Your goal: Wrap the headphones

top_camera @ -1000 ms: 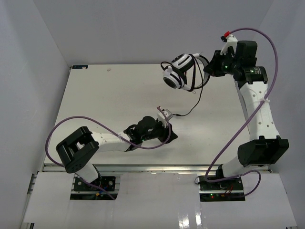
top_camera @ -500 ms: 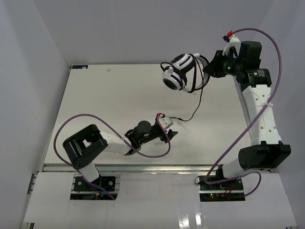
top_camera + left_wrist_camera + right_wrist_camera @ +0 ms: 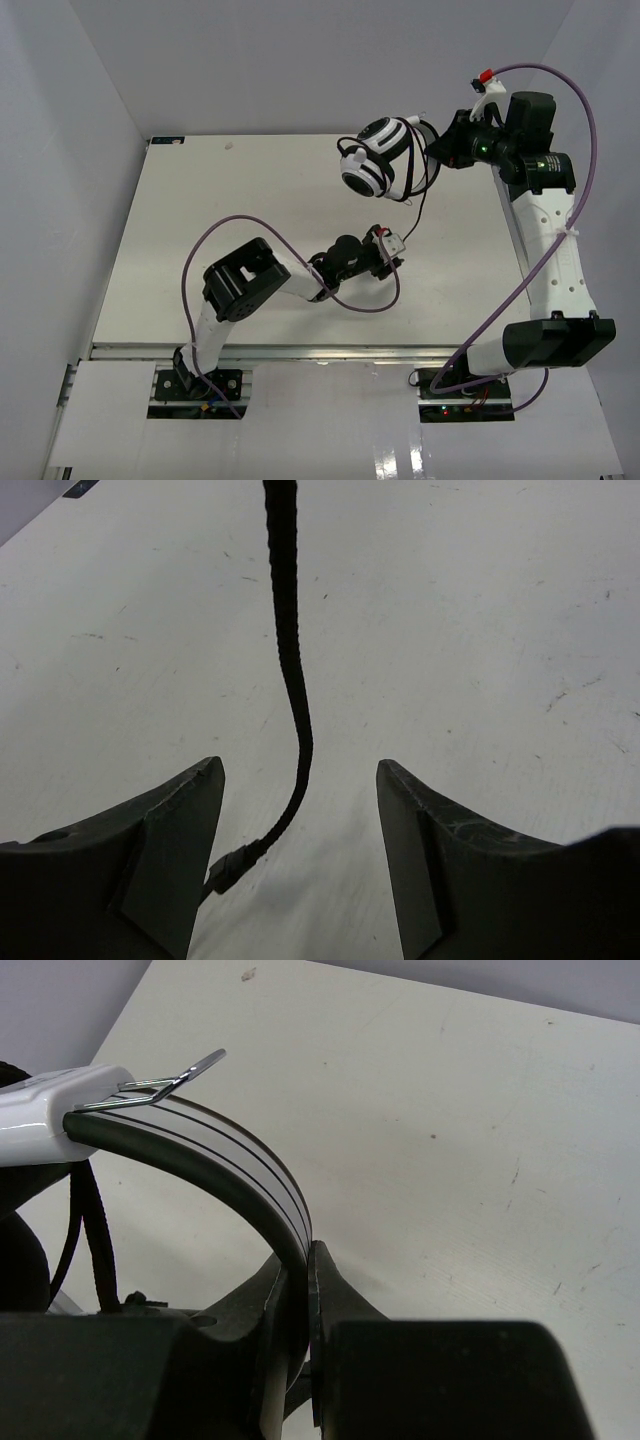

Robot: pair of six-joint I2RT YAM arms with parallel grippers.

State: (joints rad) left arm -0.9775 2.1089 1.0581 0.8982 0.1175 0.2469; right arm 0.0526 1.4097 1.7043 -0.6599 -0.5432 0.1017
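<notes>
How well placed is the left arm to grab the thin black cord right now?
Probably well placed, yes. The cord runs between the open fingers of the left gripper, with nothing else in the gap, so closing should catch it.

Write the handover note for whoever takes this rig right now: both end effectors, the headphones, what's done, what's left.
Right end effector: shut on the headband, holding the headphones above the table.
Left end effector: open, low over the table, the cord running between its fingers, ungripped.
Done: some cord looks looped around the cups.
Left: grip the loose tail and wind it on.
</notes>
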